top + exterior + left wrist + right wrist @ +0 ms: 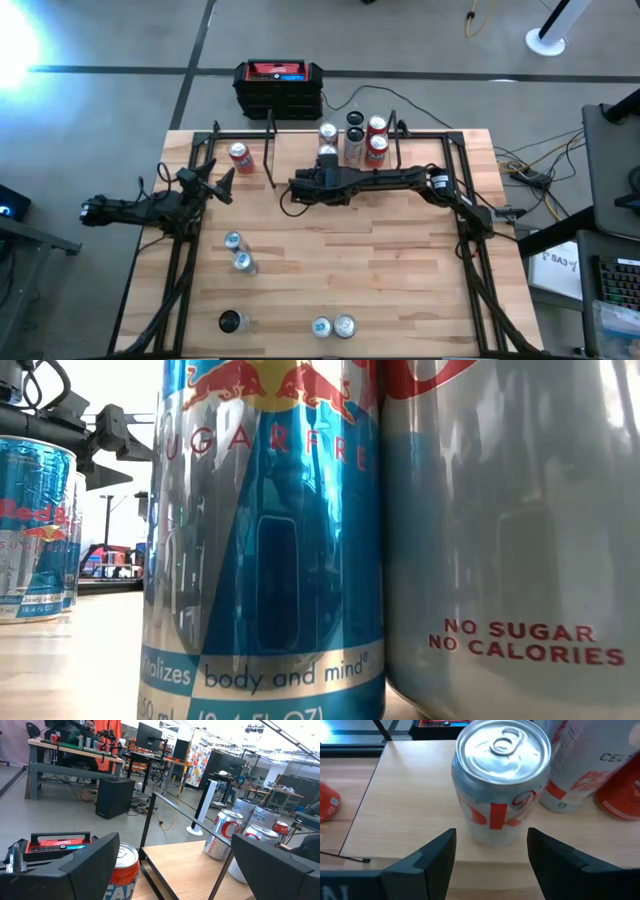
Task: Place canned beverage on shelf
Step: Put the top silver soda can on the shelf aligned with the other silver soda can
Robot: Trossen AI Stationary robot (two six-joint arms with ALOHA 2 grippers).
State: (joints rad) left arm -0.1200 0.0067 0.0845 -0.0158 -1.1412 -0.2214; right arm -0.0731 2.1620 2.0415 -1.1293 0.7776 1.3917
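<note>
A silver can (500, 785) with red lettering stands upright over the shelf's light wood board (405, 785), close to the board's near edge. My right gripper (491, 837) reaches in from the table's right, and its two fingers flank the can's lower body. The high view shows this can (328, 155) just beyond my right gripper (318, 178). My left gripper (215, 185) waits open at the table's left. Its fingers stand wide apart in its wrist view (175, 840), with an orange can (122, 870) beyond them. My right gripper pinches the silver can between its two fingers at the sides of the lower body (470, 827). The fingers slant down from the table's near side toward the far side. The can stays upright. Whether its base rests on the board or hangs just above it, I cannot tell.
Several white and red cans (365, 135) crowd the shelf to the right of the held can. An orange can (238, 155) stands to the left. Loose cans (238, 252) (333, 326) stand on the near table. A black box with a red top (279, 85) lies beyond the far edge.
</note>
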